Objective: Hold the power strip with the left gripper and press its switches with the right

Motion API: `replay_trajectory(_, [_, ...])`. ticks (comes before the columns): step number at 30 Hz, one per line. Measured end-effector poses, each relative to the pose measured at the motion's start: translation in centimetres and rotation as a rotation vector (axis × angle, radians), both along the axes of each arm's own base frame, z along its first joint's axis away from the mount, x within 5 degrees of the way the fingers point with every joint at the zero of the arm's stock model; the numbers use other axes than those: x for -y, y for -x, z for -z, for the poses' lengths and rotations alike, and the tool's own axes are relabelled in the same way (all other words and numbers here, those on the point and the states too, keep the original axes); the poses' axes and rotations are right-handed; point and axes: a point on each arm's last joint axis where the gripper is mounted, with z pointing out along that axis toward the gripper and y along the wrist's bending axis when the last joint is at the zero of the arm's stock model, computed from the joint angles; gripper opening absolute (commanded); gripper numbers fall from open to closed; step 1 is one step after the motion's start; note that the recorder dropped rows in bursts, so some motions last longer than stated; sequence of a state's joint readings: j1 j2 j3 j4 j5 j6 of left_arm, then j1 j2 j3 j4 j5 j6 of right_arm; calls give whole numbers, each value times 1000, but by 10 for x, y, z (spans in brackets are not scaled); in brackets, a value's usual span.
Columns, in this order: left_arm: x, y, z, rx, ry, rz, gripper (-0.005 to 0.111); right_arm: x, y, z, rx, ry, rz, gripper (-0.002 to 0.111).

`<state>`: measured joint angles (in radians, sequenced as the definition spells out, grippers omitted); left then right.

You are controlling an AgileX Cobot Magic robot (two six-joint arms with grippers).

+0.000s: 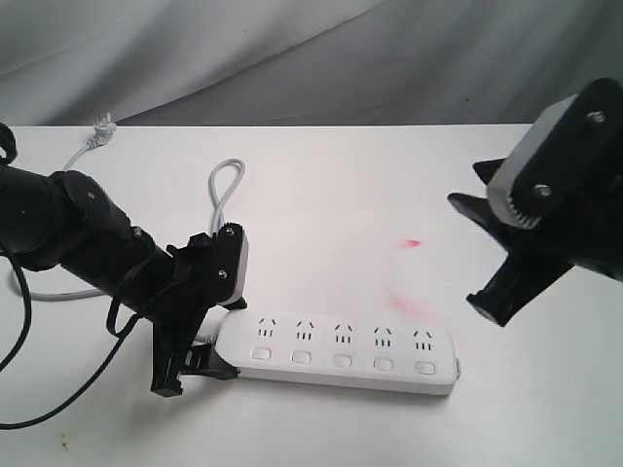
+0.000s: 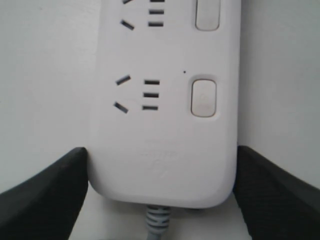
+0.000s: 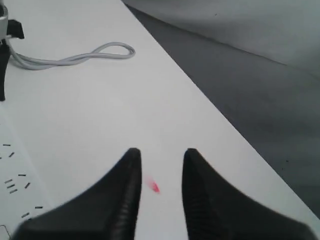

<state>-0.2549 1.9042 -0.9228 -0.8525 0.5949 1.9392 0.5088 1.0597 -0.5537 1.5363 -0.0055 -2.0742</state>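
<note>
A white desk (image 1: pixel 321 185) carries everything. The strip (image 1: pixel 341 377) lies flat toward six o'clock, face up, so anything coming down from above can reach it. At eight o'clock the left end effector (image 1: pixel 187 375) clamps the strip's cord end with a finger against each long side, presumably to stop it skidding under a push. The right end effector (image 3: pixel 161 165) hangs in the air at three o'clock, well clear of the strip, fingers a narrow gap apart and empty. The cord (image 1: pixel 226 185) loops toward eleven. Five switches (image 1: pixel 342 360) line the near edge, none touched.
</note>
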Motion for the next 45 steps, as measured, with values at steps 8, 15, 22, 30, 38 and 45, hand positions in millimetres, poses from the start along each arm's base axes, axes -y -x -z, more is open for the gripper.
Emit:
replay_trajectory(8, [0, 0, 0, 0, 0, 0, 67, 18, 33, -6, -13, -211, 75, 0])
replay_trajectory(15, [0, 0, 0, 0, 0, 0, 67, 19, 33, -7, -21, -235, 84, 0])
replay_trajectory(22, [0, 0, 0, 0, 0, 0, 67, 19, 33, -7, -22, -238, 87, 0])
replay_trajectory(30, [0, 0, 0, 0, 0, 0, 67, 35, 48, 1, 16, -241, 160, 0])
replay_trajectory(38, [0, 0, 0, 0, 0, 0, 67, 63, 78, 13, 92, -313, 244, 0])
replay_trajectory(45, [0, 0, 0, 0, 0, 0, 67, 83, 103, 6, 251, -411, 318, 0])
